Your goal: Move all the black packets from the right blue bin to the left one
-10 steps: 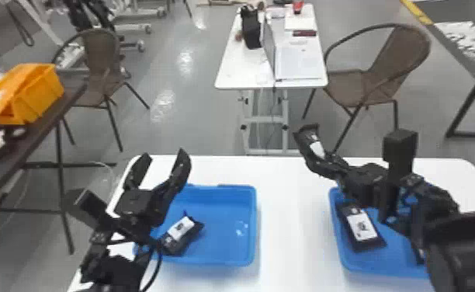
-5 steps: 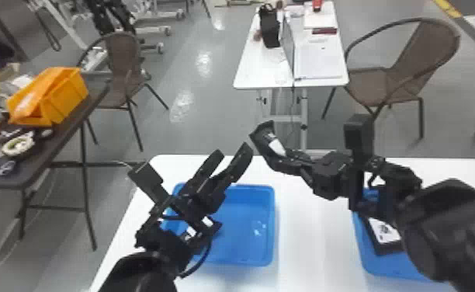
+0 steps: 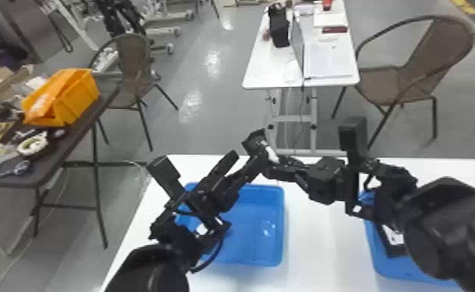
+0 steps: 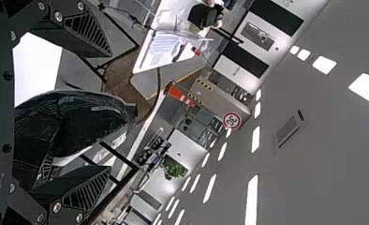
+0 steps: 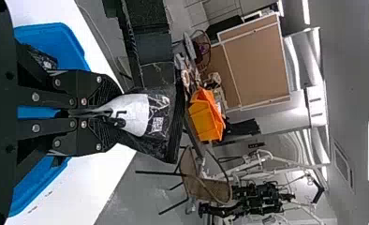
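- Right hand (image 5: 108,113) is closed on one end of black packet (image 5: 163,124).
- Left hand (image 4: 110,111) is open — packet's free end appears between its fingers.
- Left hand is nearer — above left bin (image 3: 281,233).

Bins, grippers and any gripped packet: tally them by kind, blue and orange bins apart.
Blue bins (left bin, right bin): 2
Orange bin: 1
Grippers (left gripper, right gripper): 2
Gripped black packet: 1
Total: 6
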